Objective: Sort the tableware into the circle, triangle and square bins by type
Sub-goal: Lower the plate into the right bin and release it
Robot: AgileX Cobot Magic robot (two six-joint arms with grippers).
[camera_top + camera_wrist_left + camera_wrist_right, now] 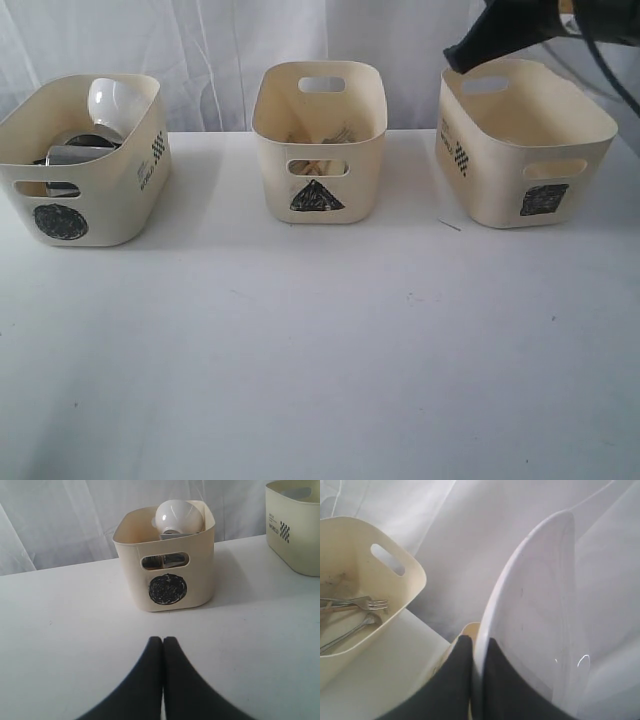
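The right pincer (476, 649) grips the white plate (535, 595) by its rim, high over the square bin (500, 190); the left pincer (163, 641) is closed and empty above the counter (320, 350), facing the circle bin (132, 580), which holds a white bowl (177, 515); a fork (370, 602) lies in the triangle bin (275, 150).

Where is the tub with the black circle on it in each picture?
Exterior view: the circle tub stands at the far left.
Left wrist view: circle tub upper middle, mark facing the camera.
Right wrist view: not in it.
Shared landmark: the white bowl sticking out of it, in the exterior and left wrist views.
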